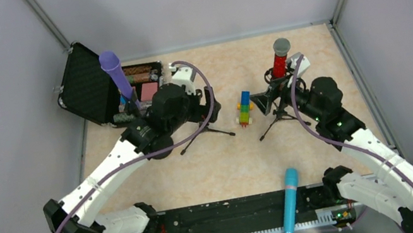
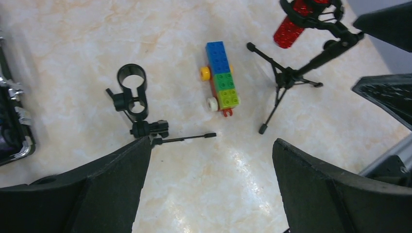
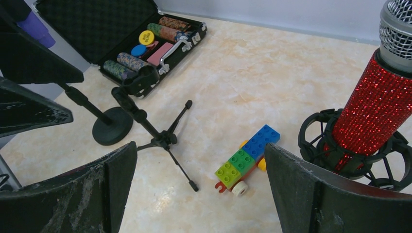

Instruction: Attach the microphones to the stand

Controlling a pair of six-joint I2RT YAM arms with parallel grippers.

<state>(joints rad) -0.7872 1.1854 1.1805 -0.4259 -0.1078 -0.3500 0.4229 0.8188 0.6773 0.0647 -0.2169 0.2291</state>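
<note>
Seeing my left hand [image 2: 209, 160] and right hand [image 3: 199, 155] both spread, holding nothing; red microphone [image 1: 279, 64] sits clipped at one o'clock, cyan microphone [image 1: 290, 204] lies at six o'clock.

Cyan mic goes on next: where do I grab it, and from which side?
Take the cyan microphone mid-body, straight down from above, closing across its width. It lies flat, lengthwise near-to-far across the black base rail, so its long sides look free and the middle should balance.

bright, even light from above. the surface [image 2: 233, 165] carries soft glare patches and faint, short shadows. all 3 views are sharp; the wrist views bend slightly at the edges.
</note>
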